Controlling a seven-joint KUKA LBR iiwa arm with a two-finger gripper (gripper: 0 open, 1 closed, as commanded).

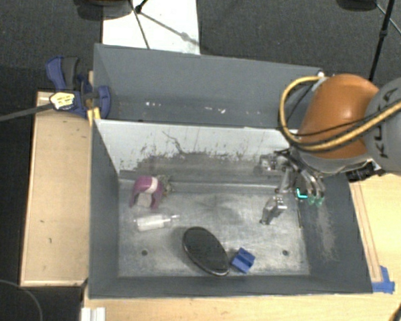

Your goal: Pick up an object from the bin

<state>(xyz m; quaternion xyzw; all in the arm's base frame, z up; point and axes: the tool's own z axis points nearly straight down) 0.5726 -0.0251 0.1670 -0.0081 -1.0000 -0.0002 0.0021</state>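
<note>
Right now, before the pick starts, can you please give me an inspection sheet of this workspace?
Surface: grey bin, floor scuffed.
Job's things: purple thing, clear bottle, black oval, blue block beside it; all left of the gripper.
Clutter: nothing seen.
Gripper: low over bare floor, right side.
Cables: yellow cable loops round the orange cover.
Surroundings: dark floor.

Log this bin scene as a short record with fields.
bin: grey metal
gripper: above bare floor, right part of the bin
nearest thing: small blue block, front middle
next to it: black oval thing, right beside the block
left side: purple thing near the back; small clear bottle lying in front of it
</note>
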